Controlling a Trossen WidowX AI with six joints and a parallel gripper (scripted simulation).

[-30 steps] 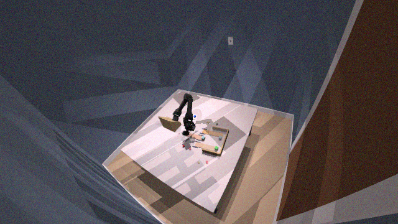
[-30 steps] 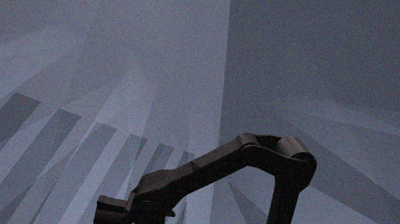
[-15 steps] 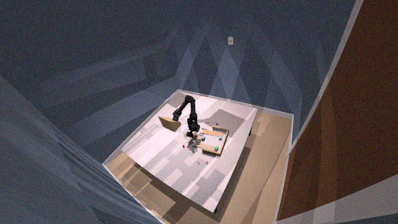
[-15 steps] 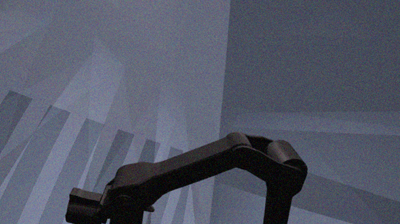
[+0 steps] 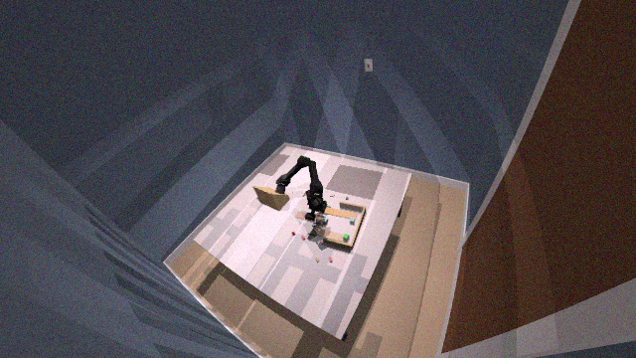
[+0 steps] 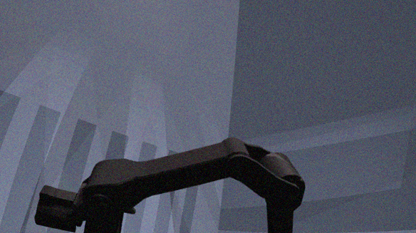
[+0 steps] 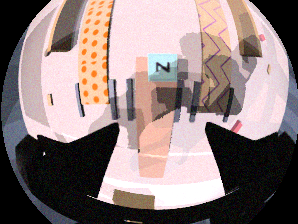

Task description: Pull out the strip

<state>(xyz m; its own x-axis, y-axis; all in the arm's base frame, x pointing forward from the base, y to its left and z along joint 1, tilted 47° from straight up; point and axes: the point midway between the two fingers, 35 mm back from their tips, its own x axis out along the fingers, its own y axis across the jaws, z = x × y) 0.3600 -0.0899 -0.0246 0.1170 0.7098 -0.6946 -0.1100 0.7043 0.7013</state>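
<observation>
The labelled cube [image 7: 162,67] [image 5: 325,220] is light blue with a dark letter on top. In the wrist view it sits at the far end of the plain salmon strip [image 7: 154,127] [image 5: 301,215], over its right side. That strip runs toward the camera between dark guide posts. My gripper [image 7: 163,127] [image 5: 316,226] is open and empty, its fingers spread to either side of the strip's near part, short of the cube. An orange-dotted strip [image 7: 95,50] lies to the left and a zigzag strip [image 7: 215,50] to the right. The exterior view shows only the arm.
A wooden frame [image 5: 361,226] stands beyond the gripper. A green cube [image 5: 346,237] and another light-blue cube [image 5: 352,221] are at its far side. A tan board [image 5: 270,197] stands near the arm's base. Small red pieces [image 7: 236,126] [image 5: 293,233] lie to the side.
</observation>
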